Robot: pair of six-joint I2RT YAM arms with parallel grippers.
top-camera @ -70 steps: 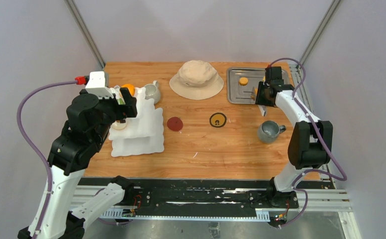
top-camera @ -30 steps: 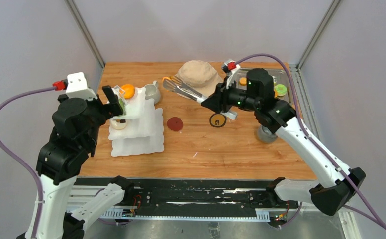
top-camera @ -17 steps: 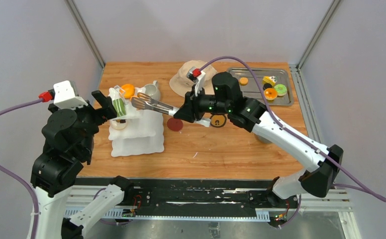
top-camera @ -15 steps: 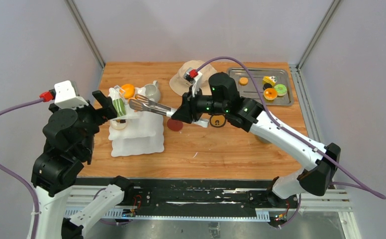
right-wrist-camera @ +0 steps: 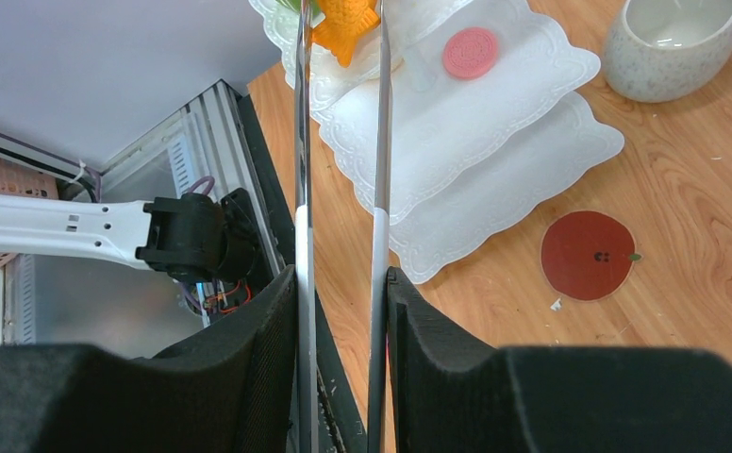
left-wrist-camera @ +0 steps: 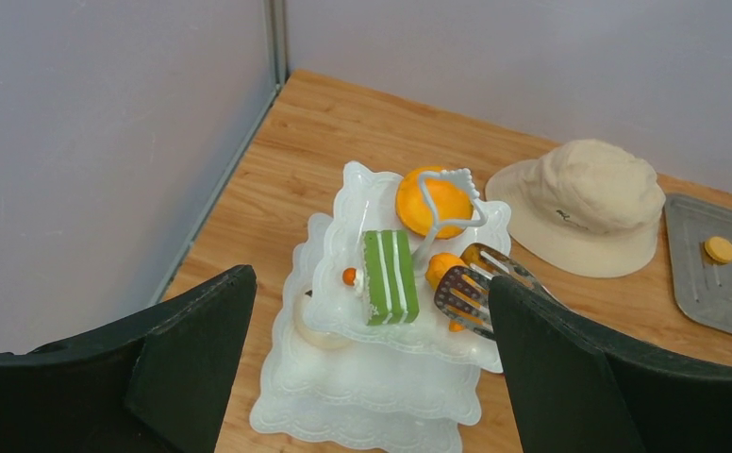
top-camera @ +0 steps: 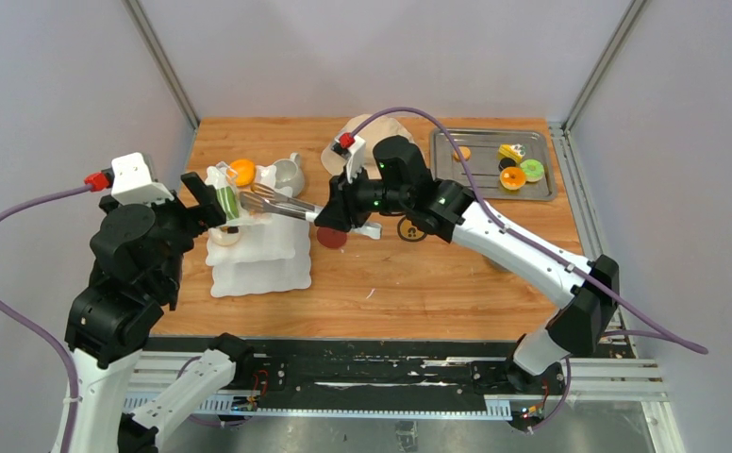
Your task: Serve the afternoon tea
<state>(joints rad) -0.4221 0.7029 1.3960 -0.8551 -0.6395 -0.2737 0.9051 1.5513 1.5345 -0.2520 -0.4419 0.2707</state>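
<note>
The white three-tier stand stands at the left; it also shows in the left wrist view and the right wrist view. My right gripper is shut on the metal tongs. The tongs' tips pinch a small orange pastry over the top tier. A green cake slice and a round orange pastry lie on the top tier, and a pink disc lies on a lower tier. My left gripper hangs open and empty above the stand. The white mug stands behind the stand. The grey mug is hidden by my right arm.
The beige hat lies at the back middle. A metal tray at the back right holds several pastries, among them an orange one and a green one. A red coaster and a yellow-ringed coaster lie mid-table.
My right arm has swung from the tray across the table to the stand, carrying the tongs. My left gripper has shifted slightly beside the stand.
</note>
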